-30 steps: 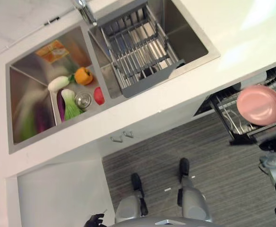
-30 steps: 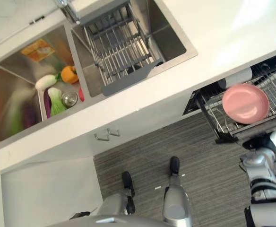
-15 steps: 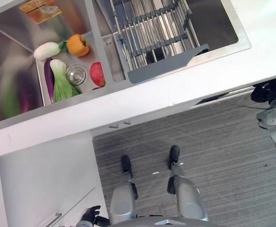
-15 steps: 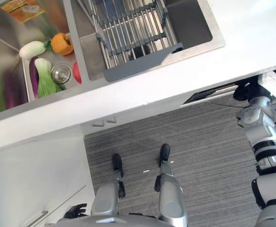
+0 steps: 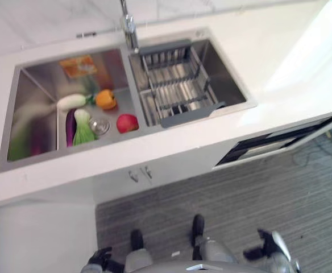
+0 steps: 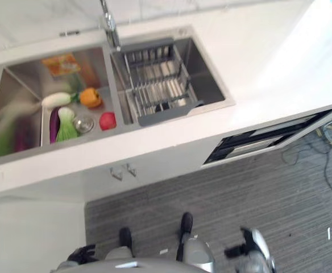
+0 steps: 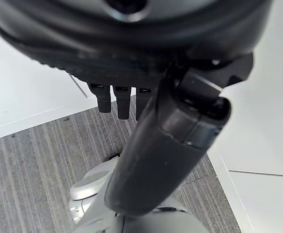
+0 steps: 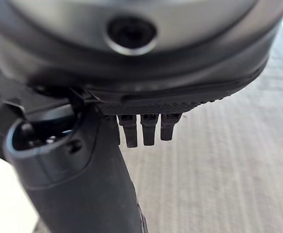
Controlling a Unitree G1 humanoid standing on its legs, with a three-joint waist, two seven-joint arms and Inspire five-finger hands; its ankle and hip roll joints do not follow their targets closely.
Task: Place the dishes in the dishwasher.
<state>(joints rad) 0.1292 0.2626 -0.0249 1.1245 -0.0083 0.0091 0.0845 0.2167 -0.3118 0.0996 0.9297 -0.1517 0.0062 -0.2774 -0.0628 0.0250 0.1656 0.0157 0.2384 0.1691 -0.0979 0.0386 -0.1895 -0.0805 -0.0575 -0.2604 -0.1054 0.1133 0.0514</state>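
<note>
Well beyond the right robot hand (image 5: 261, 249), the dishwasher (image 5: 279, 145) under the surface (image 5: 171, 139) looks almost shut, with no dish visible in it or in the sink rack (image 5: 177, 85). Both robot hands, left (image 5: 100, 259) too, hang low over the floor, fingers straight and empty. I judge the loading finished; next would be pushing the door fully home. No writing is legible.

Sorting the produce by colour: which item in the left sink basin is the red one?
The red apple, lying nearest the divider beside the basin holding the dish rack. The orange pepper, white radish, purple eggplant and green bok choy differ in colour.
</note>
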